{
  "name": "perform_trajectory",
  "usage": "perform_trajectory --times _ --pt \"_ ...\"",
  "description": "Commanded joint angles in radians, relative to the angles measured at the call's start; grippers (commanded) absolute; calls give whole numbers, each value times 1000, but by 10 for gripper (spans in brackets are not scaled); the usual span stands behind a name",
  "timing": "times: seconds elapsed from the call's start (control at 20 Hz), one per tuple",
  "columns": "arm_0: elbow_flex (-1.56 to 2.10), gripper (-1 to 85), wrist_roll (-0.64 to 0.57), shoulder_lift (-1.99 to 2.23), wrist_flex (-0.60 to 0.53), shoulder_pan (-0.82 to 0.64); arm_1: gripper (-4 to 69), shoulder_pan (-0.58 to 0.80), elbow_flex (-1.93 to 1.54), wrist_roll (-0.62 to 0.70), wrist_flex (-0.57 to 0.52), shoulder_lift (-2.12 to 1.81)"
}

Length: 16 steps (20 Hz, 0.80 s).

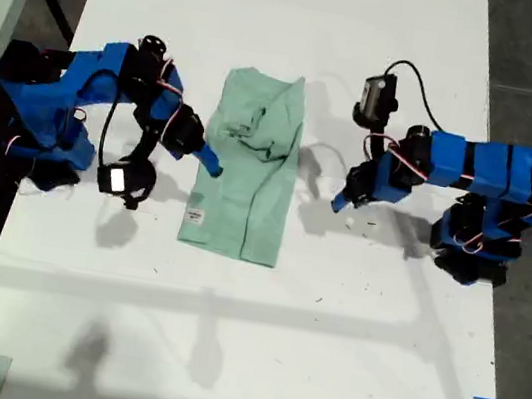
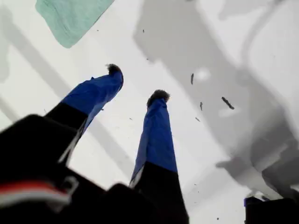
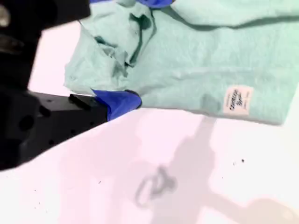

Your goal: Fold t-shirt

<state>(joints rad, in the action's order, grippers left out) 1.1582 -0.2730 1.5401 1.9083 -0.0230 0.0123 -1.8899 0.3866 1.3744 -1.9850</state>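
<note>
The jaws of my first gripper (image 2: 135, 84) fill the first wrist view, two blue fingers with dark tips spread apart and nothing between them, poised over the bare white table (image 1: 224, 335); a corner of the t-shirt (image 2: 70, 16) shows beyond them, well apart from the tips; in the exterior view this gripper (image 1: 338, 203) sits off the t-shirt's (image 1: 248, 166) edge on the exterior view's right, not touching it; the t-shirt lies folded into a long strip between the two arms, a small white label (image 1: 194, 215) near its lower hem; my second gripper (image 3: 135, 51) is at the shirt's other edge, one blue fingertip (image 3: 122, 100) against the cloth edge, the other over the rumpled cloth; jaws parted, gripping nothing that I can make out.
</note>
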Motion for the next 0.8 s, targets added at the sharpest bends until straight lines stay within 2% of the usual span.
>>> perform_trajectory --times 0.0,0.15,0.3,0.5,0.75 --pt "179 338 86 155 -86 147 162 -83 18 -52 -44 -46" --pt "302 332 166 216 -153 245 162 -155 51 -89 -104 -5" --pt "391 332 172 239 -275 259 169 -183 199 -81 -150 161" --pt "400 338 166 149 -367 259 202 -199 459 -58 -121 431" --pt "414 340 164 51 -453 267 210 -219 715 -35 -112 681"
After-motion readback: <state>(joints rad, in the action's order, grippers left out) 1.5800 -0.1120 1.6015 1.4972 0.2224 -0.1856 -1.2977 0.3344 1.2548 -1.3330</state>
